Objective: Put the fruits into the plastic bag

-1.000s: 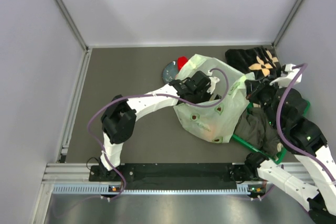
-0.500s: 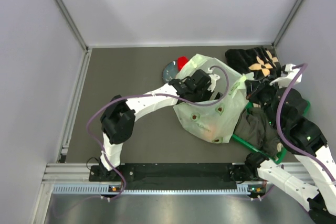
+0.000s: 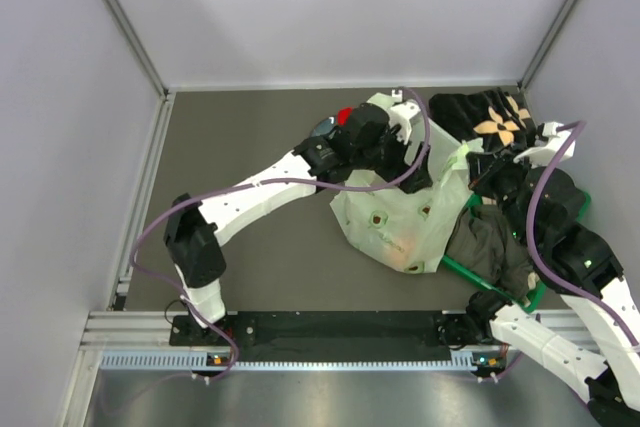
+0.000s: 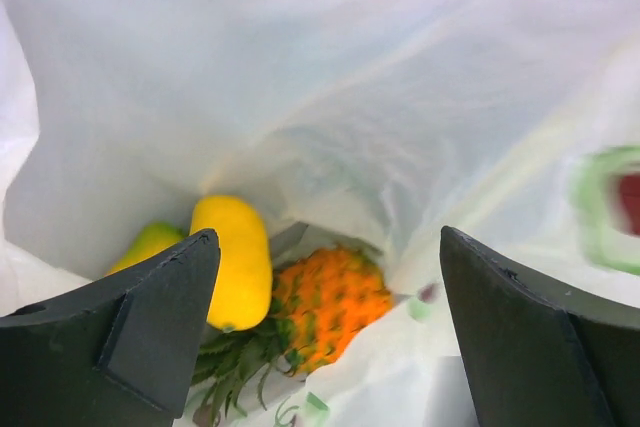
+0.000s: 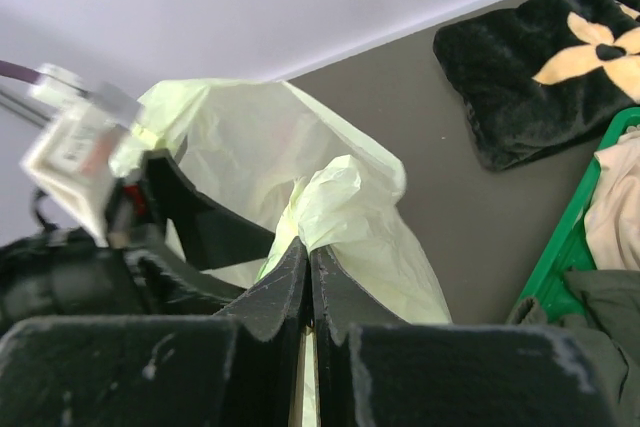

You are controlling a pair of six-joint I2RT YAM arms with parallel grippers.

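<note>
- Left arm (image 3: 240, 197): reaches from its base at 7 o'clock of the table (image 3: 250, 147) across to the mouth of the bag.
- Plate (image 3: 322, 127): small and grey, mostly hidden behind the left arm; only a sliver shows.
- Red fruit (image 3: 344, 115): round, outside the bag at its 11 o'clock, just beside the plate. Whether it rests on the plate cannot be told.
- Left gripper (image 4: 328, 237): jaws spread wide, holding nothing, pointing into the open mouth of the bag.
- Plastic bag (image 3: 400, 217): pale green and translucent with small dark prints. It lies on the table at centre, mouth toward 12 o'clock, bottom toward 6 o'clock.
- Yellow mango (image 4: 232, 262): inside the bag, in the left wrist view at 8 o'clock, touching the pineapple.
- Green-yellow piece (image 4: 150, 244): inside the bag, just beside the mango at its 9 o'clock, partly hidden by a finger.
- Pineapple (image 4: 330, 302): orange, inside the bag at 6 o'clock in the left wrist view, green crown pointing toward 7 o'clock.
- Right gripper (image 5: 308, 247): jaws pressed together, pinching a fold of the bag's edge at the bag's 2 o'clock side.
- Dark cloth (image 3: 490, 112): black with a pale flower print, on the table at 1 o'clock of the bag.
- Green basket (image 3: 470, 277): at 4 o'clock of the bag, holding olive clothes (image 3: 490, 247).
</note>
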